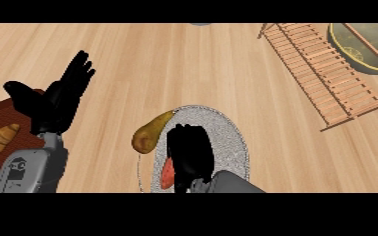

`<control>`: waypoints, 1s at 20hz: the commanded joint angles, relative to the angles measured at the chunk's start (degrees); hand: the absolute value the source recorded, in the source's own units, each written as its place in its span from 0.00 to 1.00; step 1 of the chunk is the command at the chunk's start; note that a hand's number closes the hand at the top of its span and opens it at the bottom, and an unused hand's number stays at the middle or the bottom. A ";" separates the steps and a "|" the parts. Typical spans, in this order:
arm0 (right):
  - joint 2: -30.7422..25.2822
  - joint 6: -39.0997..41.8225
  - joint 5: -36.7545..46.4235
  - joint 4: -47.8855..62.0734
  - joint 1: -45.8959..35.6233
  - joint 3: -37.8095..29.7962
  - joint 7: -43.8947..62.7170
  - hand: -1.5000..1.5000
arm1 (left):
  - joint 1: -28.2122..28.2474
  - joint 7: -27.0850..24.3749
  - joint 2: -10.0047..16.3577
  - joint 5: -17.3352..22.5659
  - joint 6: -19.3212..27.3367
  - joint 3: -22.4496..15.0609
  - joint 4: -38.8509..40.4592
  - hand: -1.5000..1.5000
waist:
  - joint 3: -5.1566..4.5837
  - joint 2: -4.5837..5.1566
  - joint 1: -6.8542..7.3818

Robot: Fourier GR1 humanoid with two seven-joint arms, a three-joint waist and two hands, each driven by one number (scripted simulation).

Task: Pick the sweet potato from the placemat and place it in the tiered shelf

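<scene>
An oval grey placemat (225, 130) lies low in the middle of the wooden counter. My right hand (190, 152) hovers over its left half and hides most of a reddish-orange sweet potato, of which one end (168, 174) sticks out at the hand's lower left. A yellow-brown pear-shaped fruit (150, 132) lies across the mat's left edge, just left of that hand. The slatted wooden tiered shelf (317, 70) stands at the upper right, far from both hands. My left hand (63, 97) rests open at the left, fingers up.
A dark olive round bowl (356, 47) sits behind the shelf at the right edge. A dark brown board (18, 127) carrying an orange-brown item (7, 136) shows at the left edge beneath my left forearm. Bare wood stretches between the mat and the shelf.
</scene>
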 commanded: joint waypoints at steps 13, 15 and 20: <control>0.62 -7.15 8.90 -27.48 -14.45 -14.66 16.61 1.00 | 0.50 -0.16 -1.63 -2.41 2.19 -1.12 -0.33 0.50 | 0.02 -0.45 -2.00; 0.62 -6.05 8.73 -25.97 -15.96 -18.78 15.62 1.00 | -0.36 -1.02 0.48 -0.62 0.63 1.86 1.97 0.50 | 0.01 -0.19 -1.65; -3.07 3.38 9.35 -28.60 -21.27 -27.27 17.42 1.00 | 1.52 0.04 -1.58 -1.73 1.92 -0.28 -1.07 0.50 | 0.01 -0.42 -1.52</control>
